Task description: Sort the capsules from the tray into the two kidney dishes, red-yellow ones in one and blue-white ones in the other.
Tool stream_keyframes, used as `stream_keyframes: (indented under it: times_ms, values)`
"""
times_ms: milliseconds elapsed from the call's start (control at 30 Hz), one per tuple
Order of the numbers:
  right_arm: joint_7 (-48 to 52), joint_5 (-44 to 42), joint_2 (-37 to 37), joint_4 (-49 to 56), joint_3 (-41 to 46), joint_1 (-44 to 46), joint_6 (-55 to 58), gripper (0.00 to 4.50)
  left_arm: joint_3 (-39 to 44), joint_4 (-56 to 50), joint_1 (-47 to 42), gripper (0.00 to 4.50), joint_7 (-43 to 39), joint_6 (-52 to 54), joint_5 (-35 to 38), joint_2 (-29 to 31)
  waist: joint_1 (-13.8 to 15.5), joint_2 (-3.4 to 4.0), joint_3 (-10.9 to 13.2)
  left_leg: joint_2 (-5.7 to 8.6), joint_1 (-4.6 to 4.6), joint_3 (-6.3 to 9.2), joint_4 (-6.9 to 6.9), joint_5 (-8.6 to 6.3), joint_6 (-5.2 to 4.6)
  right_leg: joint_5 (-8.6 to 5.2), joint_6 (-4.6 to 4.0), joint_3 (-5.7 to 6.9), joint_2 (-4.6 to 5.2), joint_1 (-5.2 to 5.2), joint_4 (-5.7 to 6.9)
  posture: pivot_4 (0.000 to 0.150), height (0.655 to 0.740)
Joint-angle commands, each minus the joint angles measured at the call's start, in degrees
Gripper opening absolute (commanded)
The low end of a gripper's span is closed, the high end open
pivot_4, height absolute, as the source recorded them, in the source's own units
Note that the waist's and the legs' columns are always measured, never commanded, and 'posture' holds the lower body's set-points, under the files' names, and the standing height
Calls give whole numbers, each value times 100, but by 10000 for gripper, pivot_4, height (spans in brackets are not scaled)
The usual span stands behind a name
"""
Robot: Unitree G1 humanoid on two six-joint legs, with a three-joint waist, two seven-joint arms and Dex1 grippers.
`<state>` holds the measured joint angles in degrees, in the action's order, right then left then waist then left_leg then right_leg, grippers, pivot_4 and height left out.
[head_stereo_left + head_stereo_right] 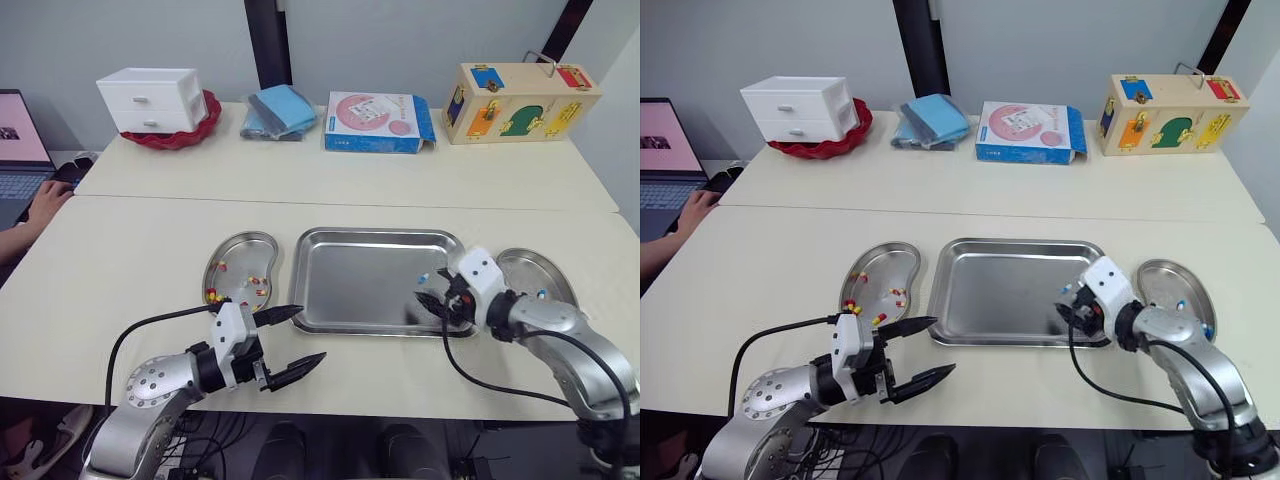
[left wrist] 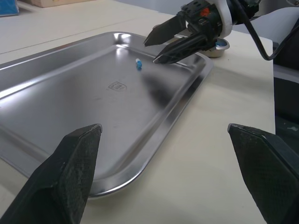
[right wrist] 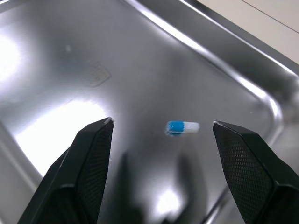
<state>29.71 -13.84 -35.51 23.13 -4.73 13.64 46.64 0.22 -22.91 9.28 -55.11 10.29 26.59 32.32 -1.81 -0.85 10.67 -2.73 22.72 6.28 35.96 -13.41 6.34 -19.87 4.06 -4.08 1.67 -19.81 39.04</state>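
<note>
Your right pincer [image 3: 163,122] hangs low over the steel tray [image 1: 350,290], close to the tray's right edge. Its two black fingers [image 3: 88,163] stand apart. One blue-white capsule [image 3: 182,127] lies flat on the tray floor between them, closer to one finger than the other and touching neither. The right wrist view gives you that gap from above, with the capsule's blue half and white half end to end.

The left wrist view gives you the same pincer side-on. Its tips slant down toward the tray floor, and the capsule sits just beyond them, apart from both.

Your left pincer [image 1: 310,335] is spread wide above the near edge of the worktop [image 1: 130,270]. It sits just in front of the tray's near left corner and grips nothing.

The head views add the two dishes. The left kidney dish [image 1: 232,243] lies just beyond the left pincer, beside the tray, with several red-yellow capsules [image 1: 212,295] scattered in it. The right kidney dish [image 1: 1160,272] sits just outboard of the right pincer's wrist, against the tray's right side. A sorted blue-white capsule [image 1: 1181,305] rests in it.

Well beyond both pincers, a second worktop carries a white drawer unit [image 1: 150,98], folded blue cloths [image 1: 280,110], a flat carton [image 1: 378,122] and a wooden puzzle box [image 1: 520,102]. Far out past the left pincer, a person's hand [image 1: 48,203] rests beside a laptop [image 1: 20,150].
</note>
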Motion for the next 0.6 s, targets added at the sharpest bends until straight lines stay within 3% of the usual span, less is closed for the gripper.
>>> stream_keyframes:
  times_ms: [33,600]
  values:
    - [-147,95,109,-90,-39,288,194,35557,-53,-75,-49,45000,-3,-143,-18,-27,2,0,0,0,1,0,0,0,0,0,0,0,0,-1,0,1500,7400]
    - [-87,322,355,-755,-313,446,234,35557,-157,10,14,45000,-29,-277,-68,-78,-3,3,-2,0,10,-1,-1,0,0,1,-1,0,0,-17,5,1500,7400]
